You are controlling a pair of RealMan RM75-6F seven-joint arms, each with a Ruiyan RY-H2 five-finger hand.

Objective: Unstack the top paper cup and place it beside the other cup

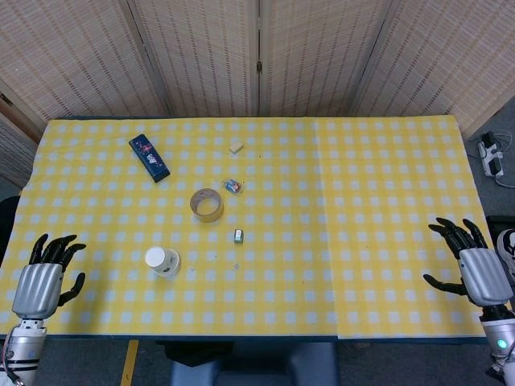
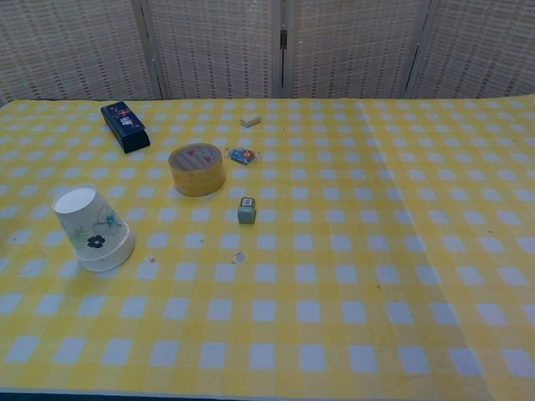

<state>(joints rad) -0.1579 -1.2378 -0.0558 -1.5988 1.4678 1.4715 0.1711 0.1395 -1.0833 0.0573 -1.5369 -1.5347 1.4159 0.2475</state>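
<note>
The stacked paper cups (image 2: 92, 229) stand upside down on the yellow checked cloth, white with a flower print; in the head view the cup stack (image 1: 162, 260) sits at the front left. My left hand (image 1: 44, 280) hovers over the table's front left edge, fingers spread, holding nothing, well left of the cups. My right hand (image 1: 475, 265) hovers over the front right edge, fingers apart and empty, far from the cups. Neither hand shows in the chest view.
A roll of tape (image 2: 196, 169) stands behind the cups. A dark blue box (image 2: 125, 126) lies at the back left. A small grey block (image 2: 246, 210), a wrapped sweet (image 2: 242, 154) and a white eraser (image 2: 250, 121) lie near the middle. Woven screens close off the back.
</note>
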